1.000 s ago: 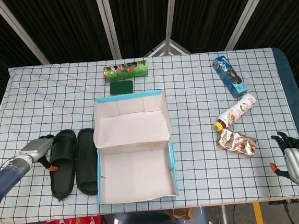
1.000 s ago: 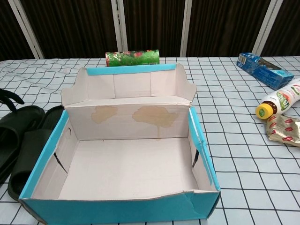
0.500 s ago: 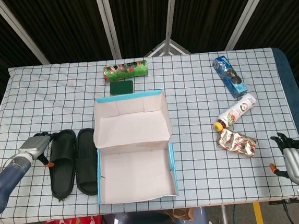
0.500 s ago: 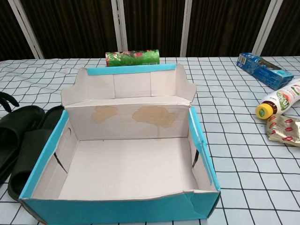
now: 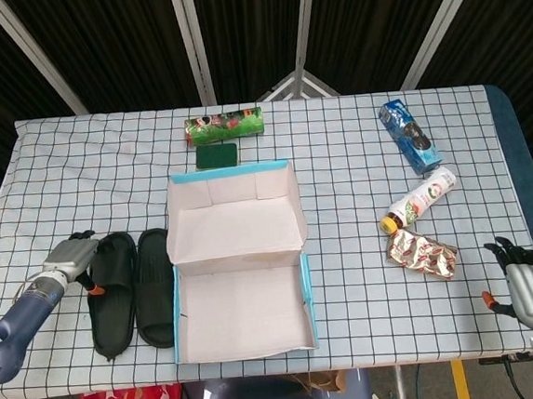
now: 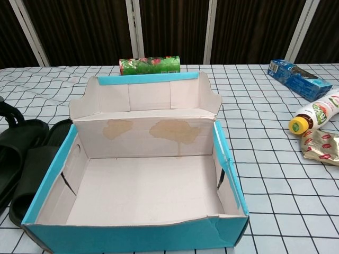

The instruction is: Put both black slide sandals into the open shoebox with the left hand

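Two black slide sandals lie side by side on the checked cloth left of the shoebox: the outer one [image 5: 112, 288] [image 6: 16, 151] and the inner one [image 5: 154, 286] [image 6: 38, 174], which is against the box wall. The open shoebox [image 5: 245, 337] [image 6: 132, 235] is blue outside with a bare cardboard inside, and its lid is folded back. My left hand [image 5: 72, 256] is down at the outer sandal's far end with its fingers closing on it. In the chest view only its dark fingertips [image 6: 9, 111] show. My right hand [image 5: 532, 290] is open by the table's near right corner.
Behind the box lie a green roll [image 5: 224, 125] [image 6: 149, 65] and a dark green pad [image 5: 217, 155]. On the right are a blue biscuit pack [image 5: 409, 136] [image 6: 298, 79], a white bottle with a yellow cap [image 5: 420, 199] [image 6: 314, 116] and a crumpled foil wrapper [image 5: 422, 253] [image 6: 321, 146].
My left hand drew slightly left, then came back beside the outer sandal's top end. The sandals, the box and the right hand have not moved.
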Robot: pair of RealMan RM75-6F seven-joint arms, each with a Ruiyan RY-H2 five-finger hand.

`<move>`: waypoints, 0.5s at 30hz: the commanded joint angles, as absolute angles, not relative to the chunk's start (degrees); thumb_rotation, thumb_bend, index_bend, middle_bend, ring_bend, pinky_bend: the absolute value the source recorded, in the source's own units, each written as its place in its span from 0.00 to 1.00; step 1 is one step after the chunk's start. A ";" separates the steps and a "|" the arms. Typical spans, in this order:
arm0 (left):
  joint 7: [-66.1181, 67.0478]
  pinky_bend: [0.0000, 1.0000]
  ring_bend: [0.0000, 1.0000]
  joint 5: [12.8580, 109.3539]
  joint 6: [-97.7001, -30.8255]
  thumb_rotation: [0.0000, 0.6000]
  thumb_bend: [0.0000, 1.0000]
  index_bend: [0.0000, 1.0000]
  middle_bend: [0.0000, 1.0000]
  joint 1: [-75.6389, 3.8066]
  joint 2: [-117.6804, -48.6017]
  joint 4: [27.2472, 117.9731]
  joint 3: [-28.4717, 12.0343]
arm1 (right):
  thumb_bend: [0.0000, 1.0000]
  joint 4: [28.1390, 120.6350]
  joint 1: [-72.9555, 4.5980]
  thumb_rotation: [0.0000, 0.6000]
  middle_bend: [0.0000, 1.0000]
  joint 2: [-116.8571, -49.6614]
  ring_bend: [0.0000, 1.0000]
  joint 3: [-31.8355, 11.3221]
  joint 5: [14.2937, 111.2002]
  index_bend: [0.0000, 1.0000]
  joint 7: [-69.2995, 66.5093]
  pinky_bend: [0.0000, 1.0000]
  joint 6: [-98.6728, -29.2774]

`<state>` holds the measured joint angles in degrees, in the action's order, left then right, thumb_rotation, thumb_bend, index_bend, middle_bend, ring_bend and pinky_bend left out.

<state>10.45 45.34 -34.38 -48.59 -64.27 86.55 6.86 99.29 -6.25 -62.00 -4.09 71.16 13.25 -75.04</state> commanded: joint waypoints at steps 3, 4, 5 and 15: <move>12.97 0.02 0.00 44.40 -35.83 1.00 0.24 0.36 0.35 -48.86 -65.34 85.97 7.25 | 0.29 99.51 -6.23 1.00 0.12 -61.75 0.20 -3.86 71.42 0.19 12.94 0.16 -74.95; 13.62 0.02 0.00 44.06 -36.20 1.00 0.25 0.37 0.36 -48.89 -65.63 85.81 7.41 | 0.29 99.53 -6.23 1.00 0.12 -61.70 0.20 -3.84 71.44 0.19 12.81 0.16 -74.91; 14.02 0.02 0.00 43.75 -36.31 1.00 0.25 0.38 0.36 -48.94 -65.78 85.75 7.52 | 0.29 99.54 -6.23 1.00 0.12 -61.67 0.20 -3.84 71.42 0.19 12.74 0.16 -74.90; 16.80 0.02 0.05 41.91 -39.54 1.00 0.25 0.48 0.46 -48.31 -65.29 86.00 7.81 | 0.29 99.38 -6.30 1.00 0.12 -61.57 0.20 -3.86 71.11 0.19 12.49 0.16 -74.87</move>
